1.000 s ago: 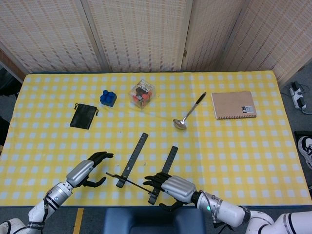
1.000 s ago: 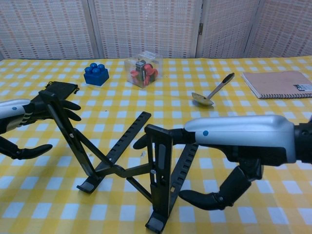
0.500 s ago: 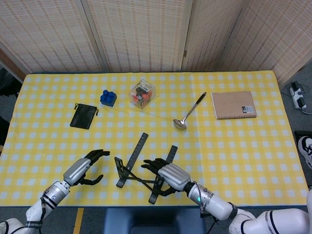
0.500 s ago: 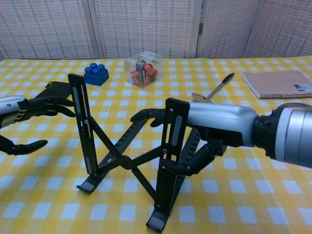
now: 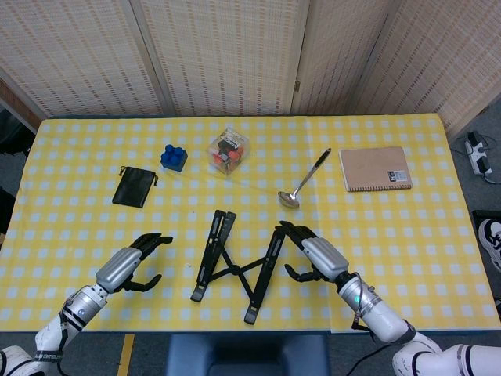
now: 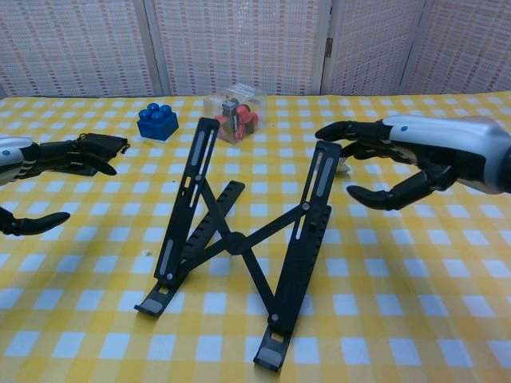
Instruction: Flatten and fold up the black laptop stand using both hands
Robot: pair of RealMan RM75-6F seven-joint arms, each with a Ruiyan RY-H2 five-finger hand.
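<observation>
The black laptop stand [image 6: 239, 247] stands raised near the tabletop's [image 5: 407, 258] front edge, both the left hand [image 6: 36, 183] and right hand [image 6: 407, 159] released beside it, so flattening looks unfinished; next, its rails drop flat by themselves.

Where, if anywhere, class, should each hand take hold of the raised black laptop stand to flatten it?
On the laptop stand, judging by its pose, nowhere: the two tilted rails drop flat by themselves, left hand on the left, right hand on the right, both open beside it.
</observation>
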